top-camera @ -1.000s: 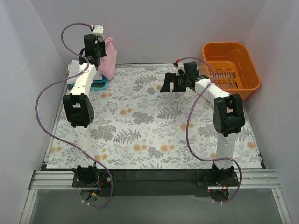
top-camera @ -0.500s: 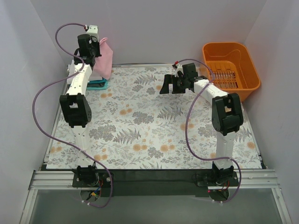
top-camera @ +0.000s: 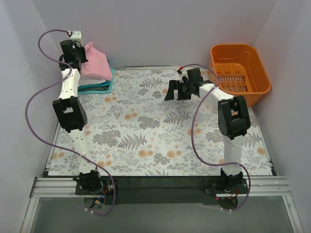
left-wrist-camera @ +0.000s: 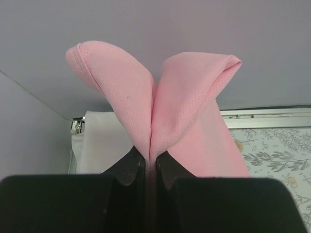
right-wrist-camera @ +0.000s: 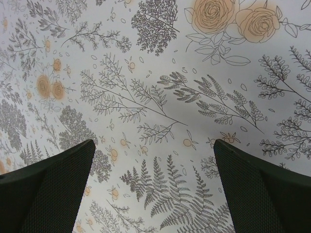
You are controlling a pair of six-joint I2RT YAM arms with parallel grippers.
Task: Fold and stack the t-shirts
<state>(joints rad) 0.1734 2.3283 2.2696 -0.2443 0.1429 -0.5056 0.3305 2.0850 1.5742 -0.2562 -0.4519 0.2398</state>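
Currently my left claw [left-wrist-camera: 150,162] is clenched on a fold of the pink t-shirt [left-wrist-camera: 189,97], with cloth bulging out on either side of the closed jaws. From above, the pink shirt drapes over the white t-shirt [top-camera: 91,79] and the teal t-shirt [top-camera: 100,87], which are stacked at the table's [top-camera: 146,131] far left corner. I judge this to be the placing step. I would lower the pinched edge until it lies flat and square over the stack, then let go and back straight off so nothing drags. The side wall is close to that arm, so there is little room. My right claw [right-wrist-camera: 154,141] hangs released and empty above the bare floral table, well apart from the stack. The orange basket [top-camera: 236,46] sits at the far right, out of the way.
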